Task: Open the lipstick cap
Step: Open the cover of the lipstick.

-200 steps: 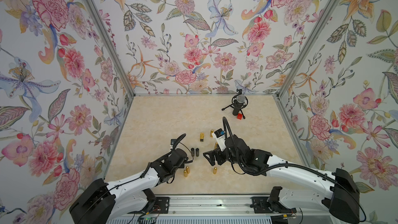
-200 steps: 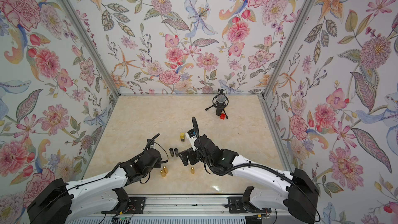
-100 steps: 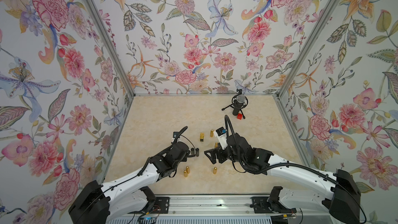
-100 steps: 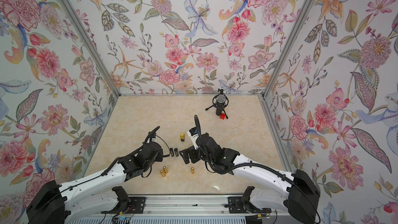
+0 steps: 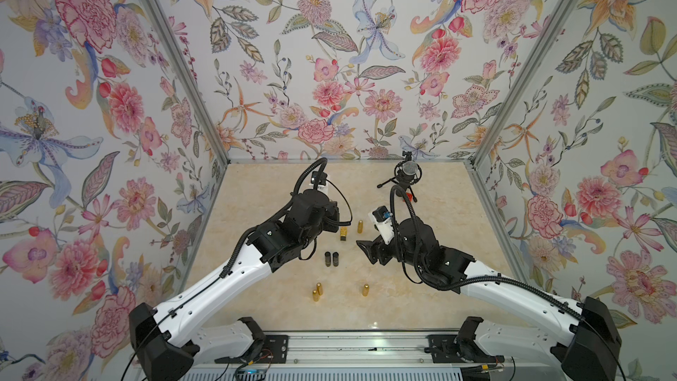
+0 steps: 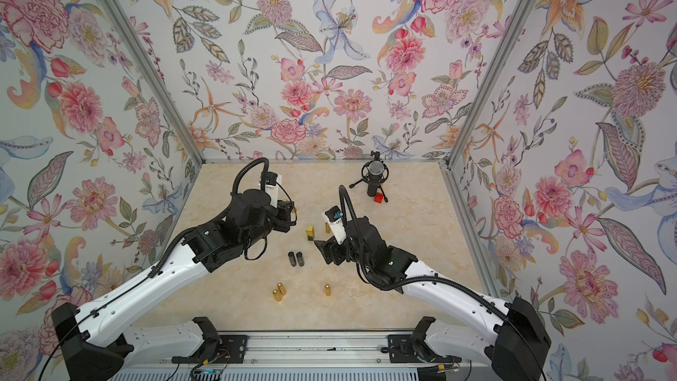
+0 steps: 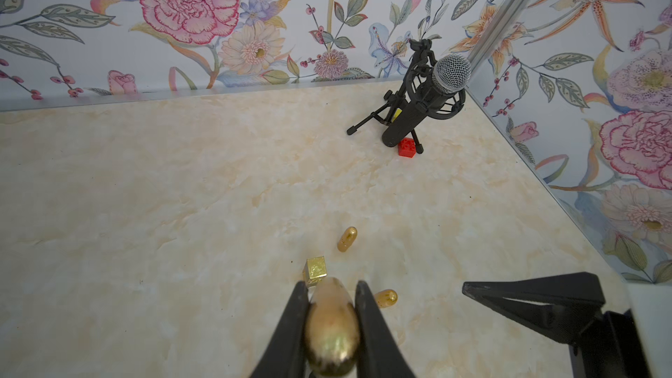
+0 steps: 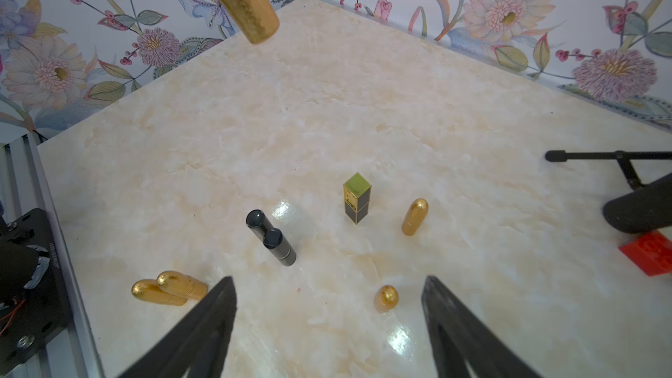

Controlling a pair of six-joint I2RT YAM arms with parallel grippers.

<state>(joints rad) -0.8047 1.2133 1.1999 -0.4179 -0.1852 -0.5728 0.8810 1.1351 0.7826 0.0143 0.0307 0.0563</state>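
I see the left gripper [image 7: 331, 284] clamped on a gold lipstick [image 7: 331, 329] above the tabletop [image 8: 327, 121]. The right gripper [image 8: 327, 280] stands wide, empty.

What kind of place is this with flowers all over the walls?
Probably a robot testing booth, not a home. The flowery walls are panels in metal posts, the left arm and right arm are mounted on a rail, and a microphone stands on the table.
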